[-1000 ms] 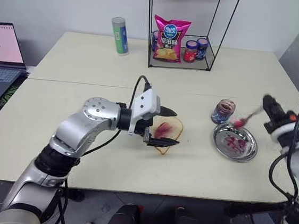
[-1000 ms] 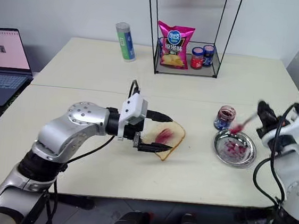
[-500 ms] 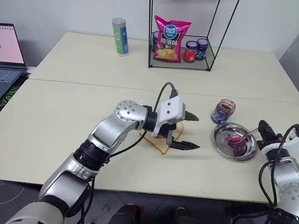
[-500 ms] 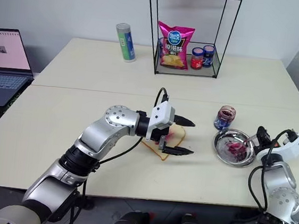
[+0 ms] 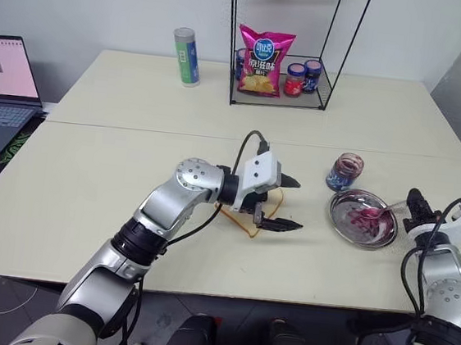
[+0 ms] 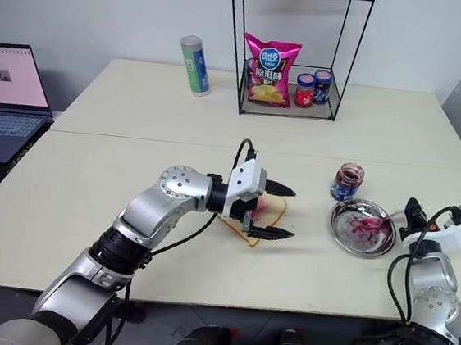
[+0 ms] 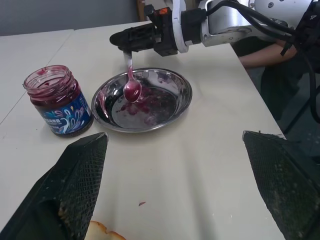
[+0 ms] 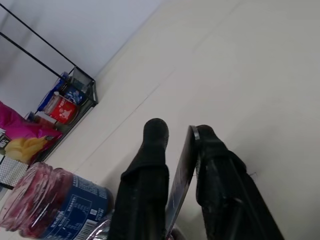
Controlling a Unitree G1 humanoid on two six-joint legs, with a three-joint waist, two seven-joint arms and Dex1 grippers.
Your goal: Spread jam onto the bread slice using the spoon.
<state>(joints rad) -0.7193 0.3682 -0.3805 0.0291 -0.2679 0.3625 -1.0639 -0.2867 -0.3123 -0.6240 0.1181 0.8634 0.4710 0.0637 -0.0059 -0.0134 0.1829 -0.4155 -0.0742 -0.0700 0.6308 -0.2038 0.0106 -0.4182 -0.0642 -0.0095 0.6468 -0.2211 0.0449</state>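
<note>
We saw the spoon (image 7: 131, 75) resting bowl-down in the dish (image 7: 172, 107), handle slanting up into our right claw (image 7: 131, 41). Its fingers were slightly parted, the handle loose between them, apparently setting it down. Our left claw (image 5: 281, 201) gaped empty above the bread (image 5: 272, 200), not touching it.

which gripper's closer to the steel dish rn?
Right. The right gripper sits at the steel dish's edge, the spoon reaching into it; the left gripper hovers over the bread slice.
</note>
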